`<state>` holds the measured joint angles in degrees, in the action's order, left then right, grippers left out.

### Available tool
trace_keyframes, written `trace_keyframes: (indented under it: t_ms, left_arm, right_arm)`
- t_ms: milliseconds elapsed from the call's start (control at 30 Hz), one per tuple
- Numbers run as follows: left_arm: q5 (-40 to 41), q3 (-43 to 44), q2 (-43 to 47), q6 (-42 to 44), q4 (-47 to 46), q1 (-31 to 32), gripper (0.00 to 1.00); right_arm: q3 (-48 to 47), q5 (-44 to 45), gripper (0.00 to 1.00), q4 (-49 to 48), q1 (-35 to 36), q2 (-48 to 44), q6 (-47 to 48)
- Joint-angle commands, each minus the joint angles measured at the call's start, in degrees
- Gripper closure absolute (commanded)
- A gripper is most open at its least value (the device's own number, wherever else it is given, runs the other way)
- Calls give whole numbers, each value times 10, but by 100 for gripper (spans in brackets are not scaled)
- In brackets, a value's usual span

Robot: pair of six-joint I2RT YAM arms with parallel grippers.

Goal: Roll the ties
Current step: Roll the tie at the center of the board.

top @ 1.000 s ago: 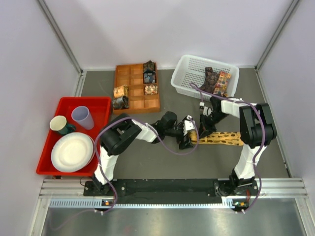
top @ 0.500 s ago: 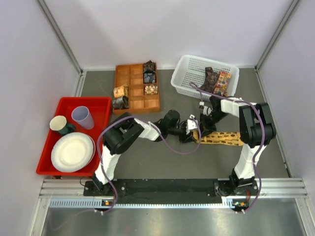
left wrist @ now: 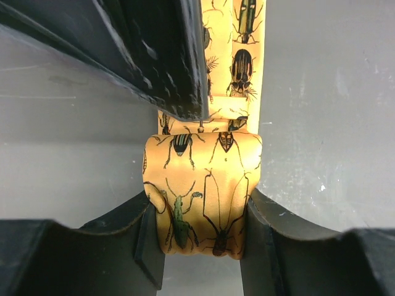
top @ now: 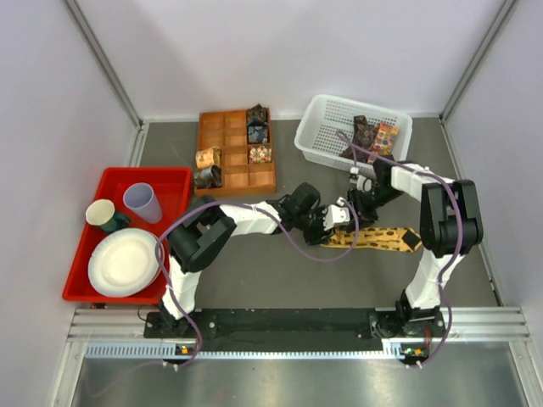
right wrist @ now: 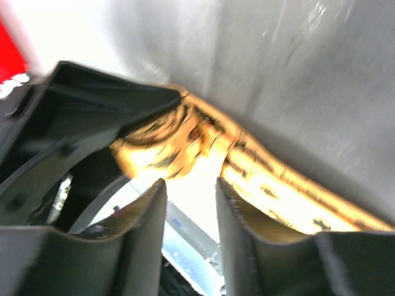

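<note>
Tie (top: 377, 238): golden-yellow strip lying just on the arms' side of basket (top: 310, 146), one end rolled.
Left gripper (left wrist: 199, 213): fingers clamped on the roll's two sides.
Right gripper (right wrist: 190, 200): fingers slightly parted, empty, beside the roll.

One yellow tie (top: 377, 238), two cups (top: 142, 202), two stacked plates, one basket (top: 327, 127), one red bin (top: 127, 174).

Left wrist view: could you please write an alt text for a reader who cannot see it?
The left gripper clasps the rolled end of a golden-yellow tie printed with insects, one black finger on each side. The unrolled strip runs up over the grey table, partly covered by a black part of the other arm.
</note>
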<state>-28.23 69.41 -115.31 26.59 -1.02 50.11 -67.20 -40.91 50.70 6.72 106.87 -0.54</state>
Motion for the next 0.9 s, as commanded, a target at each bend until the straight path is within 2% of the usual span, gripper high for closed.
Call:
trace_keyframes:
  t_ms: [0, 133, 200, 300, 367, 467, 567, 633, 700, 733, 767, 800, 867]
  left_arm:
    - [56, -3, -13, 18, 178, 6, 82]
    - [66, 0, -14, 30, 187, 12, 76]
    - [73, 0, -13, 36, 188, 15, 71]
    - [77, 3, -15, 41, 187, 19, 65]
    - [83, 7, -19, 47, 189, 24, 64]
    - [83, 13, -24, 49, 193, 28, 63]
    - [83, 16, -28, 46, 192, 30, 62]
    - [79, 14, -29, 45, 189, 30, 62]
    - [76, 13, -28, 41, 184, 30, 59]
    - [75, 12, -27, 40, 181, 30, 55]
    - [78, 13, -26, 30, 182, 30, 46]
    - [78, 15, -26, 24, 181, 29, 42]
    - [38, 8, -16, 7, 167, 18, 33]
  right_arm:
    - [5, -81, 60, 35, -20, -53, 42]
    - [23, -129, 40, -4, -15, -60, 10]
    - [27, -130, 39, -16, -6, -53, 10]
    - [36, -120, 45, -45, 10, -37, -10]
    - [43, -109, 47, -67, 20, -24, -10]
    - [57, -102, 53, -93, 24, -11, -22]
    - [54, -82, 64, -102, 30, 4, -15]
    - [54, -78, 80, -97, 31, 12, -8]
    - [52, -68, 100, -94, 31, 14, 0]
    - [52, -62, 100, -90, 31, 14, 3]
    - [54, -48, 100, -90, 31, 12, 3]
    - [55, -40, 100, -90, 31, 11, 2]
    - [58, -5, 100, -95, 30, 6, 3]
